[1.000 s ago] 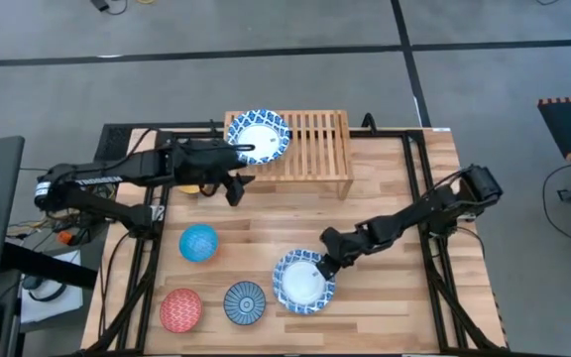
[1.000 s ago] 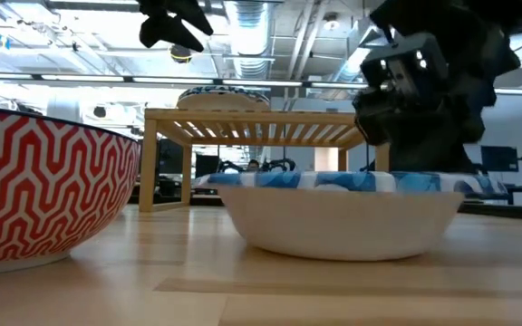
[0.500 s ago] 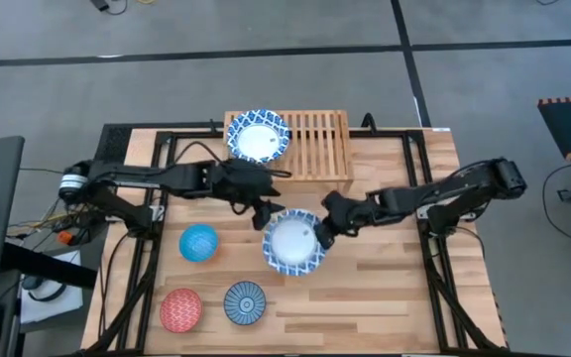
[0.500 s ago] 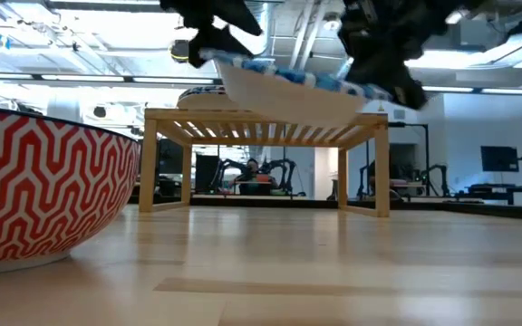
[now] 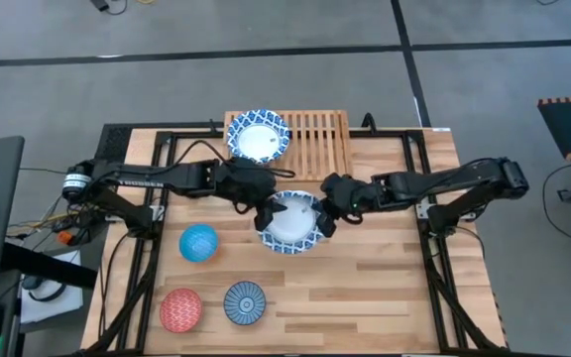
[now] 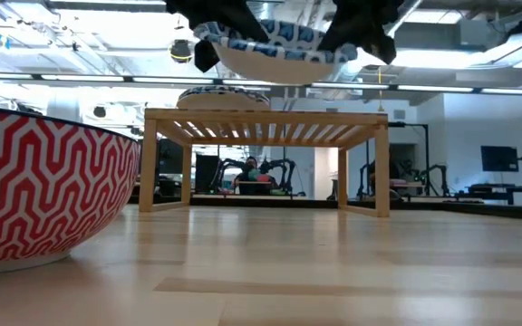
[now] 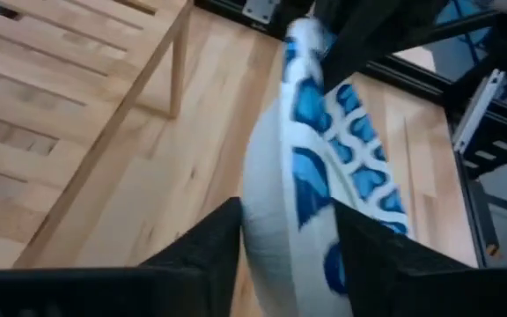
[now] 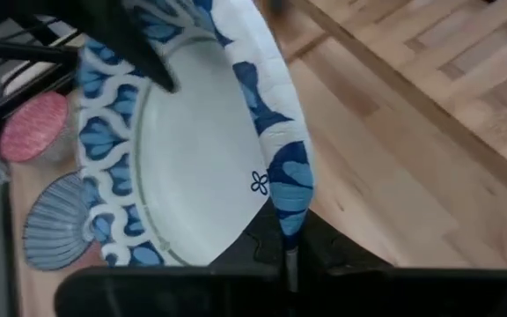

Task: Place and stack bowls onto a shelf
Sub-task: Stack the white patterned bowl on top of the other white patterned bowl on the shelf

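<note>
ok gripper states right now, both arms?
Left gripper: fingers either side of the white and blue bowl rim, in the air; can't tell if clamped.
Right gripper: shut on the same bowl's opposite rim.

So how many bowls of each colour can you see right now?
Wide white bowls with blue patterned rims: 2, one on the slatted wooden shelf, one held up between both arms
Small light blue bowl: 1
Small red patterned bowl: 1
Small dark blue bowl: 1
Total: 5
</note>
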Tool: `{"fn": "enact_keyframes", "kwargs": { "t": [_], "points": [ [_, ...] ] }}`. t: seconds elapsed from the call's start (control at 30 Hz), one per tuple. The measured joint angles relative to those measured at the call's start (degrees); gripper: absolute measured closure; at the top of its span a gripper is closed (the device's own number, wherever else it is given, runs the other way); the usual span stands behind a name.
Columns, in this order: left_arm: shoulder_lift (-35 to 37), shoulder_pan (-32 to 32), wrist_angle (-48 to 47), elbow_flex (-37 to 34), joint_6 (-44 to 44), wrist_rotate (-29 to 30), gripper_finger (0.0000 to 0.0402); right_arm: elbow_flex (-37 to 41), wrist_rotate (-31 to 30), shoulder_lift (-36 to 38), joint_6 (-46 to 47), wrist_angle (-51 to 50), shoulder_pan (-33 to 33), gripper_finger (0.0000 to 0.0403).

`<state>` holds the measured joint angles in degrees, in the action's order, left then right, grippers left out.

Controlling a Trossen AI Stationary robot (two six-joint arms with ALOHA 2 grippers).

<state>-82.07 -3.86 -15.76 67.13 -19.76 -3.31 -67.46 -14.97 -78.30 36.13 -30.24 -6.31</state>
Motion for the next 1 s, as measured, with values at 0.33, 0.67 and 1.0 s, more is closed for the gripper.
{"fn": "enact_keyframes", "kwargs": {
  "t": [0.33, 0.67, 1.0],
  "points": [
    [1.60, -2.85, -7.37, 5.73, 0.92, 4.35, 0.0392, -0.97, 2.61, 1.78, -2.68, 2.02, 1.16, 0.0336],
    [2.08, -12.39, -17.02, 22.49, 12.16, 11.59, 0.0399, -0.79, -19.71, 9.11, -5.50, 14.48, 1.64, 0.0186],
    [-0.26, -31.33, -19.97, 26.29, 18.31, 11.84, 0.0401, -0.79, -27.09, 15.19, -9.61, 15.73, 0.72, 0.0156]
  ]
}}
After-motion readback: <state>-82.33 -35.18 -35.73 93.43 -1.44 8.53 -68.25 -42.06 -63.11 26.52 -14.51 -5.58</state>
